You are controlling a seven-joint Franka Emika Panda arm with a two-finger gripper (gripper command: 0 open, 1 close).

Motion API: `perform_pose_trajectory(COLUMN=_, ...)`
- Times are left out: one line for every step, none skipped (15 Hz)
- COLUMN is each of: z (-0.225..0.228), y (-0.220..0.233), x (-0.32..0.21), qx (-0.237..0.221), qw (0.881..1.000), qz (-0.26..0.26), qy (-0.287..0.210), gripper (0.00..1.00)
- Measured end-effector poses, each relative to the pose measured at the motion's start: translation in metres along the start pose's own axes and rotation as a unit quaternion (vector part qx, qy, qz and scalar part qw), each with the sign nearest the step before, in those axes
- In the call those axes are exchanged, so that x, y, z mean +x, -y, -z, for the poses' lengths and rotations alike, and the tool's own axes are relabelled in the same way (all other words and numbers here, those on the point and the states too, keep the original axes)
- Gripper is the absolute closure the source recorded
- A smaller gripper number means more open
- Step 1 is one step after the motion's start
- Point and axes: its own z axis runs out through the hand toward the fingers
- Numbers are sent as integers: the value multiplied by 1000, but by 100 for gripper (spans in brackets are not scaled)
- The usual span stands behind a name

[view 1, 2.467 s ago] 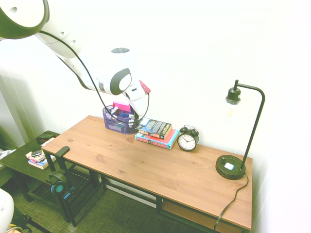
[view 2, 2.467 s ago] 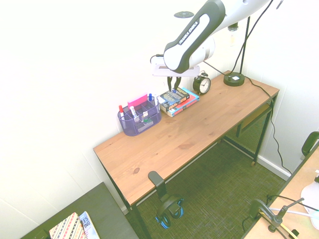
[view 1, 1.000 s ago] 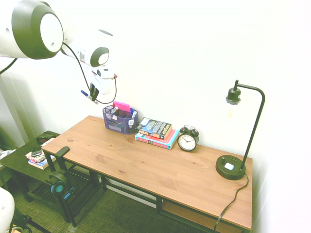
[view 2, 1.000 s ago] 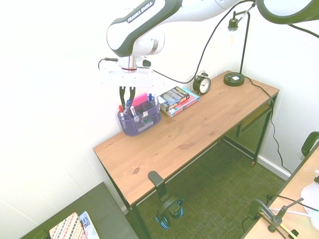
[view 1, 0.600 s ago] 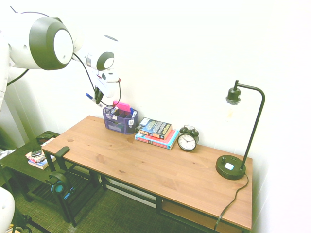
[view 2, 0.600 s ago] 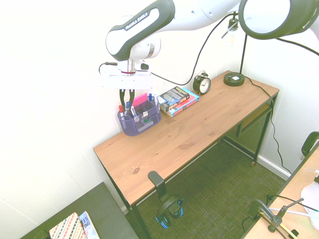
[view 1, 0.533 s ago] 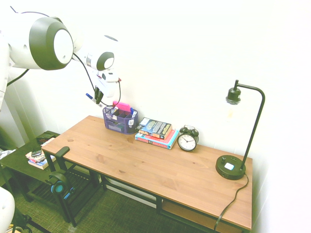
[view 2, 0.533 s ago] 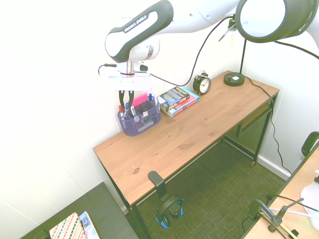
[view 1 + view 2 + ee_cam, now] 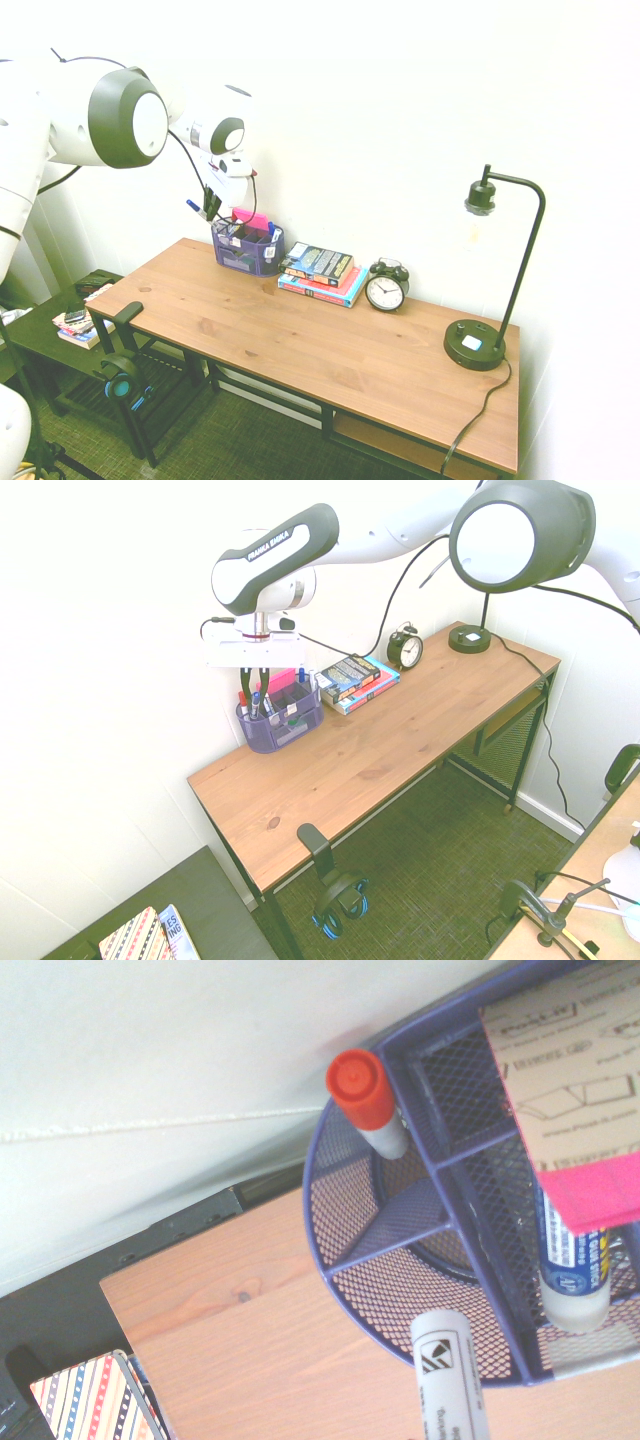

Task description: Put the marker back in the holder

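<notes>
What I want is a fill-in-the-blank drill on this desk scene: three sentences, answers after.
The gripper, jaws shut on the marker, hangs above the purple mesh ____.
The held marker's cap is ____.
The books lie between the holder and the alarm ____.
Missing: holder; blue; clock.

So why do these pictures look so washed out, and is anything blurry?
Both exterior views are overexposed: the white wall glares and swallows shadows. The wrist view is fairly sharp on the holder, softer on the marker close to the lens.
</notes>
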Motion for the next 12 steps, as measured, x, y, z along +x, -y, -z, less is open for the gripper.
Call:
perform_pose_trajectory(z=2, y=1, x=-1, qx=-1, qw=1000, qz=0, qy=-1, gripper=100)
perform_pose_trajectory(z=4, y=1, x=-1, qx=-3, qw=1000, qz=0, qy=-2, gripper=100)
perform_pose_trajectory(z=3, y=1, x=0, qx=-5, qw=1000, qz=-1, qy=-3, gripper=0)
perform_pose_trajectory(z=2, y=1, x=1, qx=-9, qw=1000, qz=-1, qy=-3, gripper=0)
perform_pose_trajectory(z=0, y=1, x=2, qx=-12, qw=1000, qz=-2, qy=-3, gripper=0)
perform_pose_trajectory(z=-3, y=1, x=3, qx=-14, qw=1000, qz=-2, qy=-3, gripper=0)
perform_pose_trajectory(z=-4, y=2, x=3, qx=-16, qw=1000, qz=-2, qy=-3, gripper=0)
perform_pose_trajectory(z=-5, y=2, x=3, qx=-16, qw=1000, qz=-2, qy=-4, gripper=0)
perform_pose_trajectory(z=-5, y=3, x=3, qx=-17, qw=1000, qz=-2, qy=-4, gripper=0)
perform_pose_trajectory(z=-4, y=4, x=3, qx=-17, qw=1000, qz=-2, qy=-5, gripper=0)
perform_pose_trajectory(z=-3, y=5, x=3, qx=-16, qw=1000, qz=-1, qy=-5, gripper=0)
perform_pose_trajectory(z=-2, y=5, x=3, qx=-15, qw=1000, qz=-2, qy=-5, gripper=0)
